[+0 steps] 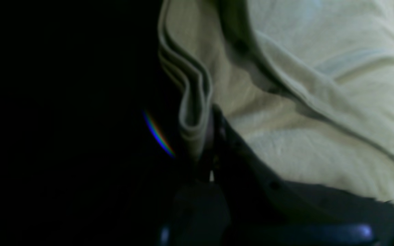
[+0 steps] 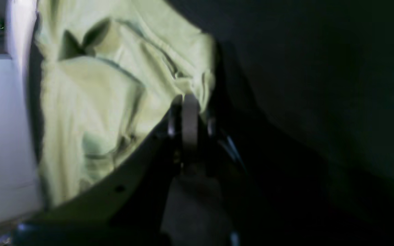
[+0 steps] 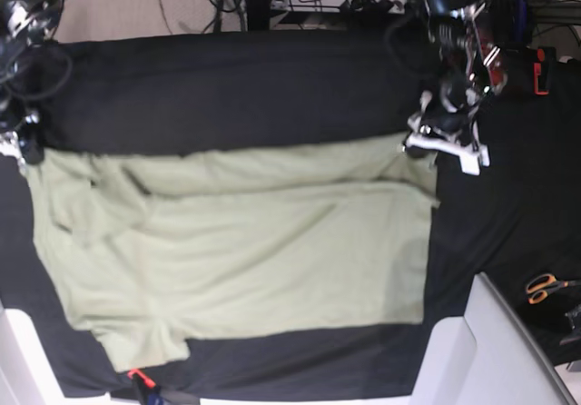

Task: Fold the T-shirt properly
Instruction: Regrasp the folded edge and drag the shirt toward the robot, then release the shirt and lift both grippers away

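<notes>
- Left claw (image 1: 210,136) is pinching the far right hem of the pale sage-green cotton T-shirt (image 3: 272,251).
- Right claw (image 2: 190,112) is clamping its far left corner above the black-clothed bench (image 3: 227,87).

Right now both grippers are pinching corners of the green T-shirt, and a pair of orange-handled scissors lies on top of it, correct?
Not quite. The scissors lie on the black cloth, apart from the T-shirt, as the base view shows. Both grippers, left and right, do pinch it.
</notes>
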Robot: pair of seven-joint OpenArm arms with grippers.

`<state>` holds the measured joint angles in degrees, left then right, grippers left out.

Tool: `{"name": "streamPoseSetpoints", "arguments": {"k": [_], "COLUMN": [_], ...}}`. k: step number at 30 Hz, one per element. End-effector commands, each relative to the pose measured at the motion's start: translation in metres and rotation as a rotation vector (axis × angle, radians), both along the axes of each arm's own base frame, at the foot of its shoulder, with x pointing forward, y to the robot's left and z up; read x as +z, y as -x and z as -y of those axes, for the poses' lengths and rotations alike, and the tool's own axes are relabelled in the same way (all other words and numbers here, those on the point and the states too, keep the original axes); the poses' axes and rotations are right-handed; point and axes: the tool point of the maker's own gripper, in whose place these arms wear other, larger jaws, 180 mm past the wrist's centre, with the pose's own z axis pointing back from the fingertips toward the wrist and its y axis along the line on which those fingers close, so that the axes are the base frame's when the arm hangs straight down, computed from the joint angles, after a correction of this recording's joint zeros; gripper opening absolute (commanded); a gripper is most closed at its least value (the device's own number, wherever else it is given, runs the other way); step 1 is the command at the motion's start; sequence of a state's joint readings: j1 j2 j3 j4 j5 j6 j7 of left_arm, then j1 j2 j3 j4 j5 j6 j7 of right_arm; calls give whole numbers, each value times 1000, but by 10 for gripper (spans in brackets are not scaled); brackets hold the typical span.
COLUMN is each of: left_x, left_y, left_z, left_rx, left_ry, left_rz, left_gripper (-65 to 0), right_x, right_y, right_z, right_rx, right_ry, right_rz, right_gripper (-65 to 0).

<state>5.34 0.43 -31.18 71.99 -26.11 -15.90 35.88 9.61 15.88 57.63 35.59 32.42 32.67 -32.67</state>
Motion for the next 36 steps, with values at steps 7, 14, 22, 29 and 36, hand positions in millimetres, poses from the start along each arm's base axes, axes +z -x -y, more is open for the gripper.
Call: {"name": "streamPoseSetpoints", "arguments": {"k": [7, 14, 22, 29, 36], "left_x": [19, 21, 21, 16, 13], "left_y": [16, 56, 100, 123, 134], "left_z": [-18, -20, -25, -25, -26], "left_rx": [-15, -42, -57, -63, -68], "left_ry": [-74, -121, -159, -163, -169], "left_rz": [32, -8, -65, -108, -134], "left_gripper": [-650, -650, -650, -650, -650], "right_x": [34, 36, 33, 28, 27], "right_y": [5, 39, 83, 113, 135], "right_z": [15, 17, 8, 1, 2], "right_rx": [60, 119, 148, 128, 100], "right_ry": [124, 182, 238, 206, 174], "right_rz": [34, -42, -107, -120, -115], "right_gripper": [-650, -650, -650, -650, -650]}}
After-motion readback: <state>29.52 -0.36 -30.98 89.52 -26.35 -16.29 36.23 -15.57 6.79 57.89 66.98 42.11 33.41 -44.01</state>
